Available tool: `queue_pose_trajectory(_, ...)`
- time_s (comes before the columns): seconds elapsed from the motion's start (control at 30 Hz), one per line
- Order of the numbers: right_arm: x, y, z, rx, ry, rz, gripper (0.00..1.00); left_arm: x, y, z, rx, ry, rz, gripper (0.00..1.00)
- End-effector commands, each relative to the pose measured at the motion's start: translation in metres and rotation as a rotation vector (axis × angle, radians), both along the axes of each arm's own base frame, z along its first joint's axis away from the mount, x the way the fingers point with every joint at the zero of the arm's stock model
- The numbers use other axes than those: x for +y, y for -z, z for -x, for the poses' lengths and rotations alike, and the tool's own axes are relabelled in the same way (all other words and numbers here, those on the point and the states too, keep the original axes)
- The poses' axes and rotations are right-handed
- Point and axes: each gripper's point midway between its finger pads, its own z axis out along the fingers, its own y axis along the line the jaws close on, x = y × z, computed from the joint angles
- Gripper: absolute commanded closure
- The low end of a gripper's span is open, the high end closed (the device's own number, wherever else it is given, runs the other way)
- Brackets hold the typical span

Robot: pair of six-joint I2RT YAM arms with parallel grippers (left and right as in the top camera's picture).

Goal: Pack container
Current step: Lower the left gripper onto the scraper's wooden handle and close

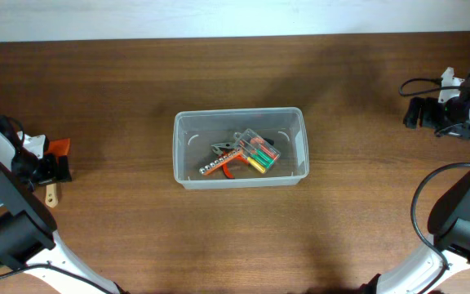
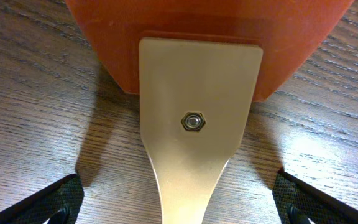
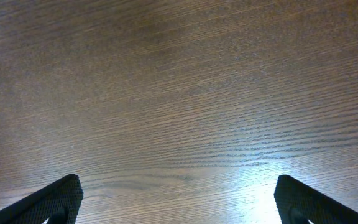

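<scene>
— What's the surface like?

— A dark wood-grain table (image 1: 137,82), with a pale strip along its far edge. The right half is bare under the right claw (image 3: 179,199), which hangs out at the far right with its fingers well apart and nothing between them.

— And the container (image 1: 303,147)?

— At mid-table, upright and uncovered, well apart from both claws: off to the right of the left claw (image 2: 179,205) and off to the left of the right one. Inside lie a small clear case (image 1: 259,151) with yellow, green and red pieces and a pair of orange-handled pliers (image 1: 228,167), close together.

— So the packing is under way?

— Partly done, I'd say. Those pieces are in. One scraper (image 2: 197,93), orange blade on a tan handle, lies on the wood outside.

— Is the left claw holding it?

— No. Its fingers stand wide, one on each side of the handle, with bare wood showing in both gaps. The blade lies just ahead of the fingertips.

— What's left, then?

— By my reading: close on that handle, carry it across and set it in the tub. I see nothing else waiting.
</scene>
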Motion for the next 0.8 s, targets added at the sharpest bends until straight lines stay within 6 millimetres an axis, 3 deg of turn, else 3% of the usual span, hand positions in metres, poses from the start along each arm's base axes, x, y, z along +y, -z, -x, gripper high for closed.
queue_pose_trajectory(0.0, 0.0011, 0.0009, 0.0, -0.002, 0.003, -0.011, 0.01, -0.0005, 0.0235, 0.0072, 0.049, -0.001, 0.015, 0.05)
queue_pose_trajectory(0.1, 0.0011, 0.0009, 0.0, -0.002, 0.003, -0.011, 0.01, -0.0008, 0.0236, 0.0076, 0.051, -0.001, 0.016, 0.25)
queue_pose_trajectory(0.27, 0.0011, 0.0009, 0.0, -0.002, 0.003, -0.011, 0.01, -0.0007, 0.0235, 0.0074, 0.05, -0.001, 0.016, 0.34)
queue_pose_trajectory(0.4, 0.0011, 0.0009, 0.0, -0.002, 0.003, -0.011, 0.01, -0.0007, 0.0236, 0.0074, 0.05, -0.001, 0.016, 0.55)
queue_pose_trajectory(0.77, 0.0011, 0.0009, 0.0, -0.002, 0.003, -0.011, 0.01, -0.0013, 0.0234, 0.0082, 0.053, -0.001, 0.018, 0.67)
